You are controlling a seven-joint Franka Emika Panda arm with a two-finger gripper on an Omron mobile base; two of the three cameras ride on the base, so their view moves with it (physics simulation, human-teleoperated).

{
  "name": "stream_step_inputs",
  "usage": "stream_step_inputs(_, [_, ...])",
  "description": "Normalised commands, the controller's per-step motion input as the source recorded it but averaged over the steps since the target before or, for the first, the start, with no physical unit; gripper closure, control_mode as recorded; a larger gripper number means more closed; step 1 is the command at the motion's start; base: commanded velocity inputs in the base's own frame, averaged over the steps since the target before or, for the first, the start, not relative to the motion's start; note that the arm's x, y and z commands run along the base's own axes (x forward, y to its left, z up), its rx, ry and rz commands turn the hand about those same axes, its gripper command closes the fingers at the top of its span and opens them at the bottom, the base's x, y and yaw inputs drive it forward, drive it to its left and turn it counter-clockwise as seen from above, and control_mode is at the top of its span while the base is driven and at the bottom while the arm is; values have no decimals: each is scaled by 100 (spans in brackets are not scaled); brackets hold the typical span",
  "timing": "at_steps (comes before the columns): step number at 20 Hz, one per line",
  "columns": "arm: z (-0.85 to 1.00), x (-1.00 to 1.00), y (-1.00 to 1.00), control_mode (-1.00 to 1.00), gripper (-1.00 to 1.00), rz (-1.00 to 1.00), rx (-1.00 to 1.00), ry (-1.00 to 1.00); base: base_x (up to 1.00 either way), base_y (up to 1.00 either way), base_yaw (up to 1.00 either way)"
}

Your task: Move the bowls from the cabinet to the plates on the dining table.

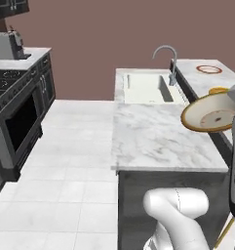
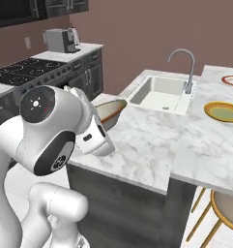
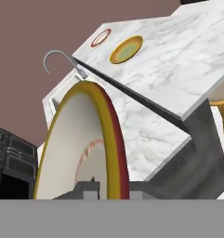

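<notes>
Cream with a tan-brown rim, the shallow bowl [image 3: 81,144] is clamped by its edge in the hand [image 3: 92,186], whose fingers are closed tight on the rim at the bottom of the hand view. In the left base view the bowl [image 1: 209,113] is held on edge, tilted, its inside facing the camera, in the air over the right side of the marble surface [image 1: 153,136]. In the right base view the bowl [image 2: 109,112] shows just past the arm's wrist, above the near left part of the surface [image 2: 152,140].

Beyond the bowl lies the built-in sink [image 1: 146,88] with its tall curved tap [image 1: 167,61]. On the raised far part of the surface rest two plates: a yellow-rimmed plate [image 2: 223,111] nearer, and a red-orange plate [image 1: 209,69] further back, well apart from the bowl. A stove [image 1: 14,105] stands across the floor.
</notes>
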Motion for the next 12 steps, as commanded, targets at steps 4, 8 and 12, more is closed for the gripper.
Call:
stream_step_inputs(4, [0, 0, 0, 100, 100, 0, 0, 0, 0, -29, -36])
stream_step_inputs(8, [0, 0, 0, 100, 100, 0, 0, 0, 0, -30, -36])
stream_step_inputs(12, [0, 0, 0, 100, 100, 0, 0, 0, 0, -28, -35])
